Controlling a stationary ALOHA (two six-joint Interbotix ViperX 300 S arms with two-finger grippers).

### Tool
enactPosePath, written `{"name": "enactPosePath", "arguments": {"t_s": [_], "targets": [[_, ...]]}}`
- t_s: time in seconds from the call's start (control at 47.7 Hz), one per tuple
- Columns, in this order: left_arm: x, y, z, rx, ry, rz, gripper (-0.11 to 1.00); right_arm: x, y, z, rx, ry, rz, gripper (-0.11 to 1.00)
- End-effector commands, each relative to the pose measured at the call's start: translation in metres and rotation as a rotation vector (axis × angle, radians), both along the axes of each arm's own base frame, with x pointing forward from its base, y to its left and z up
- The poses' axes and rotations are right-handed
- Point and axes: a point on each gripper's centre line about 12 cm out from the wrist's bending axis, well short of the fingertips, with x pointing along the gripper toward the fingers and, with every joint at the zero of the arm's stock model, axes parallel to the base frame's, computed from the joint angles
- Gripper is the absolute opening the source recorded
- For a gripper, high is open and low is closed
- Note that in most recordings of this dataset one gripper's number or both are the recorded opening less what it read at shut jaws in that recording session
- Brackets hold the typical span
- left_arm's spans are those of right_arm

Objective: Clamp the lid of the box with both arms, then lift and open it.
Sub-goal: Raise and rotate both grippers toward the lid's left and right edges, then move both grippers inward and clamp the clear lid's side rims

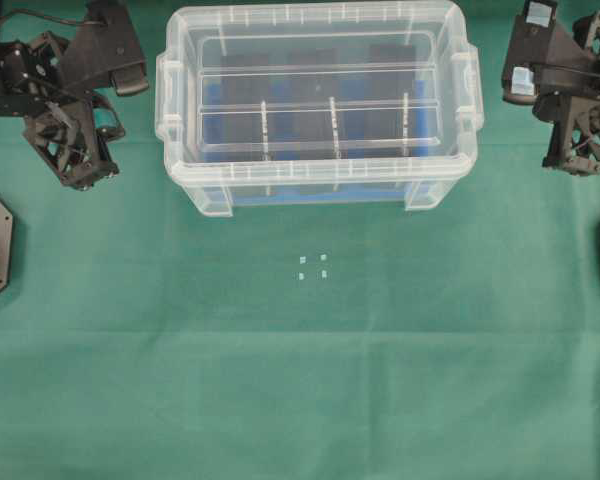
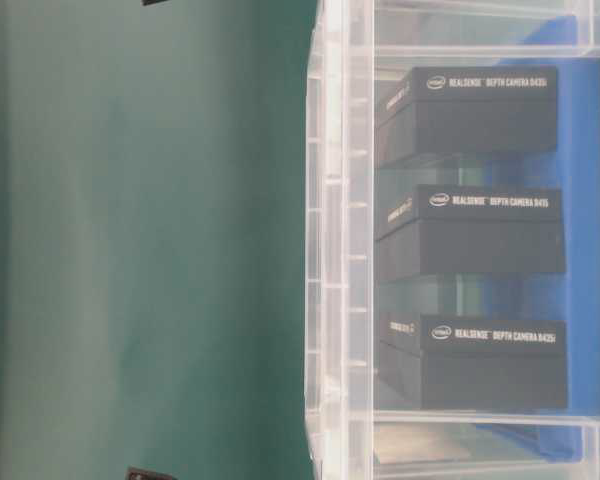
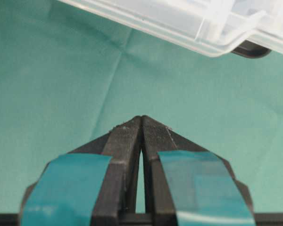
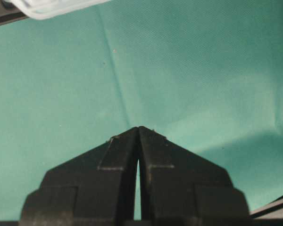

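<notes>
Lid (image 1: pixel 318 95) lengthwise left-right atop box (image 1: pixel 315 195)

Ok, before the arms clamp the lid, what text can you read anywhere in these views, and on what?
"intel REALSENSE DEPTH CAMERA D435i" on the top black block in the box.
"intel REALSENSE DEPTH CAMERA D415" on the middle black block.
"intel REALSENSE DEPTH CAMERA D425i" or similar on the bottom black block; model number blurred.
Smaller end-face print: unreadable.

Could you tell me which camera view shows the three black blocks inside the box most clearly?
The table-level view: the black blocks are on its right side, with printed labels legible. The overhead view shows them only dimly through the lid. Neither wrist view shows them, only a clear plastic edge.
</notes>
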Motion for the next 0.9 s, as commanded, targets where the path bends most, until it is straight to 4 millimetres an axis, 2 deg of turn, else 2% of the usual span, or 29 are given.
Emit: {"name": "enactPosePath", "arguments": {"t_s": [0.0, 0.168, 0.461, 0.587, 0.88], "targets": [[0.003, 0.003, 0.007, 0.02, -0.021, -0.012, 0.01, 0.003, -0.003, 0.005, -0.014, -0.017, 0.001, 0.0], [0.004, 0.003, 0.009, 0.059, 0.0, -0.101, 0.01, 0.003, -0.003, 0.006, -0.029, -0.008, 0.042, 0.0], [0.004, 0.001, 0.012, 0.106, 0.04, -0.231, 0.01, 0.004, -0.002, 0.006, -0.09, 0.058, 0.246, 0.0], [0.005, 0.003, 0.014, 0.127, 0.051, -0.274, 0.01, 0.003, -0.002, 0.005, -0.086, 0.06, 0.24, 0.0], [0.005, 0.008, 0.017, 0.124, 0.054, -0.257, 0.01, 0.003, -0.002, 0.005, -0.083, 0.056, 0.23, 0.0]]}}
